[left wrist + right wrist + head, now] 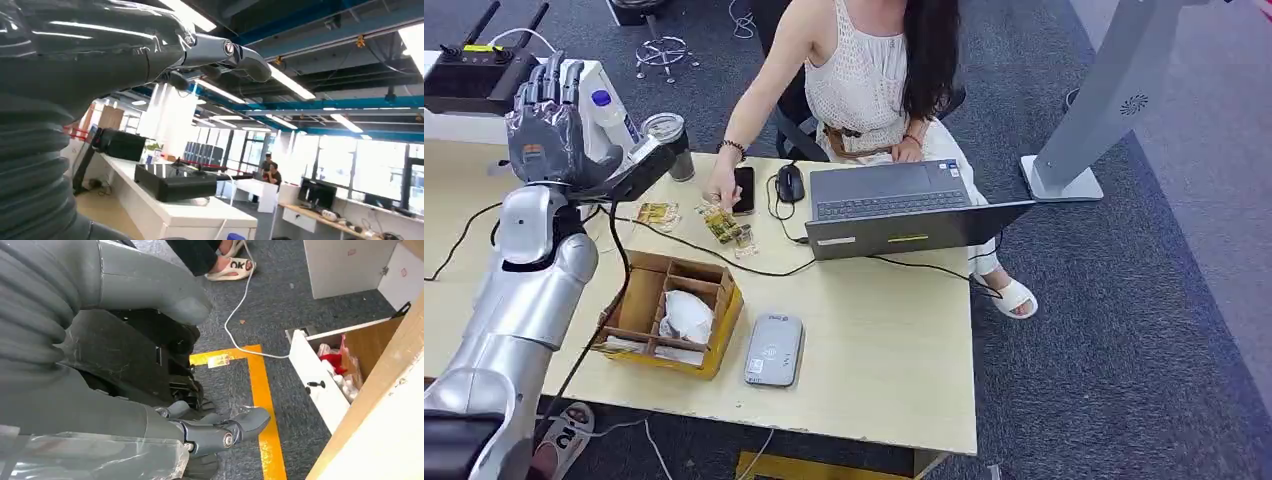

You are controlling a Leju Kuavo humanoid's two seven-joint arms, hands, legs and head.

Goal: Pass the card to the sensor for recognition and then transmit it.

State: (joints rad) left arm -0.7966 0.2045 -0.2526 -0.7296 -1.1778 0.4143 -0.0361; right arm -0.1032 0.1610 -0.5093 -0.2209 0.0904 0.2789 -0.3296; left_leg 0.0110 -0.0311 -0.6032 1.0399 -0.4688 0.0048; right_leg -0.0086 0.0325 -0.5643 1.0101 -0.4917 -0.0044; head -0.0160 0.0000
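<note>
The grey card sensor [774,350] lies flat on the wooden table [884,340], close to its near edge. Left of it stands an open cardboard box [667,312] with dividers and a white crumpled item [687,316] inside; I cannot tell whether a card is there. My left hand [549,122] is raised high over the table's left end, fingers upright and apart, thumb stretched out, holding nothing. In the left wrist view the left hand [150,50] points at the ceiling. My right hand [100,350] hangs beside the table above the floor, fingers loose and empty.
A person [864,70] sits at the far side behind an open laptop [904,205], one hand on small yellow packets [722,222] beside a phone [744,188] and mouse [790,183]. Cables cross the table. A cup [669,135] and bottle [614,115] stand near my left hand.
</note>
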